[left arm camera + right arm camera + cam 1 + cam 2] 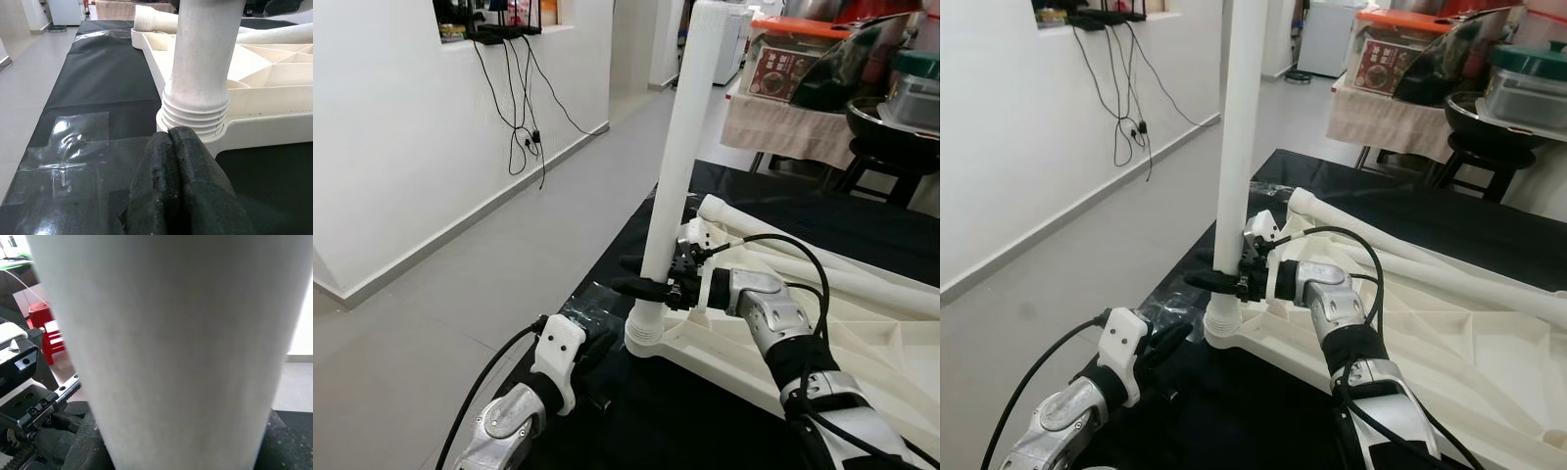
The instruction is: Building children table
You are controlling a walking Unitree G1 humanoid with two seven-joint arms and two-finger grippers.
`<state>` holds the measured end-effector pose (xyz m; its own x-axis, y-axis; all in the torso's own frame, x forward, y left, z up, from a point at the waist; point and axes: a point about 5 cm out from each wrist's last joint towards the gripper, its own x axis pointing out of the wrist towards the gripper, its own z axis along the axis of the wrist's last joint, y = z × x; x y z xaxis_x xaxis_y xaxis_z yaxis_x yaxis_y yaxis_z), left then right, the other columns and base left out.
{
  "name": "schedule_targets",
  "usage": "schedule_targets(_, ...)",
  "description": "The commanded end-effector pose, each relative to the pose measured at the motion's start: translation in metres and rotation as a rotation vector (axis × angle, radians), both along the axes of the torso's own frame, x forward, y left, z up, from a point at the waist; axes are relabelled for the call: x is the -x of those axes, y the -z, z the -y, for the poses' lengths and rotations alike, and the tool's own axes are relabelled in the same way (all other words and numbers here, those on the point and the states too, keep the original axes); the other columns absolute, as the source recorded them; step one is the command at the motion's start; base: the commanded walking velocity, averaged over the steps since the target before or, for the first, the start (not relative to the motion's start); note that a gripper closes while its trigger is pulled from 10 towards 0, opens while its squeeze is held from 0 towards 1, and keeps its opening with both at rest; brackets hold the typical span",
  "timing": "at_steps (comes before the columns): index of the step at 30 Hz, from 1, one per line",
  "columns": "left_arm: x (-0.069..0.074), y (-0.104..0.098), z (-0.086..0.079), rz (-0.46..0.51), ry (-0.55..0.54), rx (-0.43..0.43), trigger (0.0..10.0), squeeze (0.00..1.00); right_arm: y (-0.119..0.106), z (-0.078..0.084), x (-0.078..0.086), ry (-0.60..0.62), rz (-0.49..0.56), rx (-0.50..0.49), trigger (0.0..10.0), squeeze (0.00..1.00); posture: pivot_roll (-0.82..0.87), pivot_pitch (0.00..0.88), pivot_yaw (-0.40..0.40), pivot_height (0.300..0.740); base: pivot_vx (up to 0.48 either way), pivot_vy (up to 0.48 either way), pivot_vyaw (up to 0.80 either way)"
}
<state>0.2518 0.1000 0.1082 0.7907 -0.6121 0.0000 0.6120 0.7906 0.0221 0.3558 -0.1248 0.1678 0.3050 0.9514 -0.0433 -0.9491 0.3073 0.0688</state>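
A white table leg point(680, 147) stands upright in a corner socket point(646, 338) of the white tabletop point(862, 352), which lies underside up on a black mat point(636, 411). My right gripper point(648, 277) is shut on the leg just above the socket; the leg point(166, 347) looms close in the right wrist view. My left gripper point(605, 341) sits low beside the socket, shut with nothing between its fingers point(181, 166), tips close to the threaded collar point(195, 110). Two more white legs point(822, 259) lie across the tabletop.
Grey floor point(460, 284) lies open to the left, bounded by a white wall point(401, 127) with hanging cables point(519, 117). Behind the mat stands a cloth-covered table point(793, 122) with containers and a black stool point(891, 147). Clear tape point(73, 152) patches the mat's corner.
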Motion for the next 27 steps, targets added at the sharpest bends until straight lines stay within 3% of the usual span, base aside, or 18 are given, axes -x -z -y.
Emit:
schedule_targets(1,0.0,0.001,0.001,0.001,-0.001,0.002,10.0,0.0,0.0,0.008,0.001,0.034,0.004,-0.03,0.0,0.0,0.05,0.0,-0.09,0.74,0.0,0.0,0.0)
schedule_targets(3,0.0,0.0,0.001,0.0,0.0,0.004,10.0,0.0,0.003,0.013,0.003,0.063,0.012,-0.02,0.0,0.0,0.05,0.0,-0.09,0.74,0.0,0.0,0.0)
schedule_targets(5,0.002,0.0,-0.001,-0.005,0.004,0.011,10.0,0.0,0.015,0.023,0.016,0.184,0.012,0.003,0.0,0.0,0.03,0.0,-0.085,0.74,0.0,0.0,0.0)
schedule_targets(6,0.003,0.0,-0.002,-0.009,0.006,0.013,10.0,0.0,0.025,0.018,0.023,0.304,-0.014,0.012,0.0,0.0,0.03,0.0,-0.085,0.74,0.0,0.0,0.0)
schedule_targets(7,0.003,0.0,-0.002,-0.009,0.006,0.013,10.0,0.0,0.025,0.018,0.023,0.304,-0.014,0.012,0.0,0.0,0.03,0.0,-0.085,0.74,0.0,0.0,0.0)
schedule_targets(8,0.004,0.001,-0.004,-0.011,0.008,0.014,10.0,0.0,0.037,0.011,0.025,0.636,-0.043,-0.002,0.0,0.0,0.02,0.0,-0.088,0.74,0.0,0.0,0.0)
schedule_targets(9,0.005,0.0,-0.006,-0.012,0.009,0.015,10.0,0.0,0.054,0.003,0.043,0.953,-0.167,-0.023,0.0,0.0,0.02,0.0,-0.076,0.74,0.0,0.0,0.0)
schedule_targets(11,0.005,0.0,-0.006,-0.012,0.009,0.015,10.0,0.0,0.054,0.003,0.043,0.953,-0.167,-0.023,0.0,0.0,0.02,0.0,-0.076,0.74,0.0,0.0,0.0)
schedule_targets(12,0.005,-0.001,-0.007,-0.014,0.01,0.017,10.0,0.0,0.069,-0.009,0.065,1.028,-0.257,0.02,0.0,0.0,0.02,0.0,-0.069,0.74,0.0,0.0,0.0)
schedule_targets(13,0.005,0.0,-0.009,-0.017,0.01,0.017,10.0,0.0,0.057,-0.015,0.066,1.001,-0.136,0.039,0.0,0.0,-0.02,0.0,-0.047,0.74,0.0,0.0,0.0)
schedule_targets(16,0.004,0.0,-0.008,-0.027,0.015,0.028,10.0,0.0,0.054,-0.012,0.055,0.909,-0.057,0.094,0.0,0.0,0.02,0.0,-0.071,0.74,0.0,0.0,0.0)
schedule_targets(21,0.005,0.0,-0.01,-0.026,-0.01,0.031,10.0,0.0,0.057,-0.01,0.052,0.917,-0.066,0.105,0.0,0.0,0.01,0.0,-0.062,0.74,0.0,0.0,0.0)
schedule_targets(22,0.005,0.0,-0.011,-0.023,-0.026,0.033,10.0,0.0,0.057,-0.01,0.054,0.931,-0.076,0.12,10.0,0.0,0.01,0.0,-0.064,0.74,0.0,0.0,0.0)
schedule_targets(25,0.005,0.0,-0.012,-0.021,-0.033,0.034,10.0,0.0,0.056,-0.008,0.055,0.927,-0.104,0.092,10.0,0.0,0.01,0.0,-0.063,0.74,0.0,0.0,0.0)
schedule_targets(26,0.004,0.0,-0.01,-0.026,-0.021,0.034,10.0,0.0,0.053,-0.01,0.054,0.889,-0.129,0.071,10.0,1.0,0.01,0.0,-0.064,0.74,0.0,0.0,0.0)
schedule_targets(27,0.004,0.0,-0.009,-0.031,-0.011,0.034,10.0,0.0,0.051,-0.012,0.053,0.861,-0.145,0.055,10.0,1.0,0.01,0.0,-0.064,0.74,0.0,0.0,0.0)
